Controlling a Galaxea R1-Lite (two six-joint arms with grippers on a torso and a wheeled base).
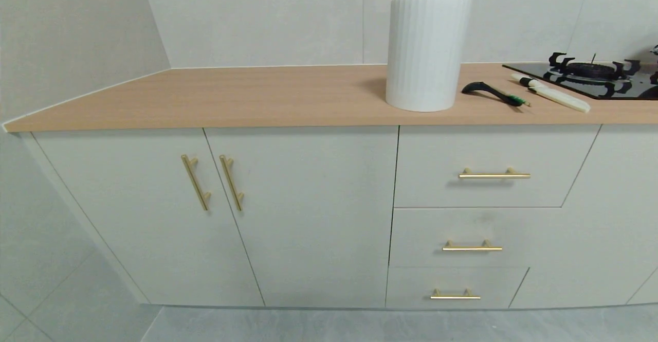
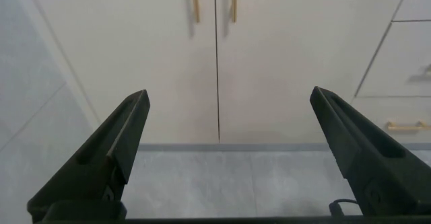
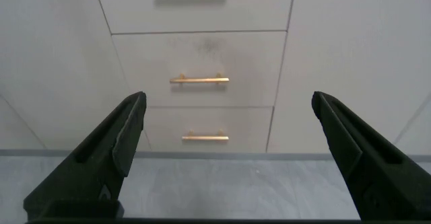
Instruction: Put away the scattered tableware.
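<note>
Beside the canister [image 1: 426, 54], dark utensil [image 1: 491, 92] and pale utensil [image 1: 555, 96], kinds unclear.

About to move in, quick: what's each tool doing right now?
Left tool: open, holding nothing.
Right tool: open, holding nothing.

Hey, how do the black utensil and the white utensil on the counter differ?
The black utensil is dark, curved and shorter; the white utensil is pale, straighter and longer. The black utensil lies nearer the ribbed white container; the white utensil lies alongside the stove. Both lie flat on the wooden counter.
</note>
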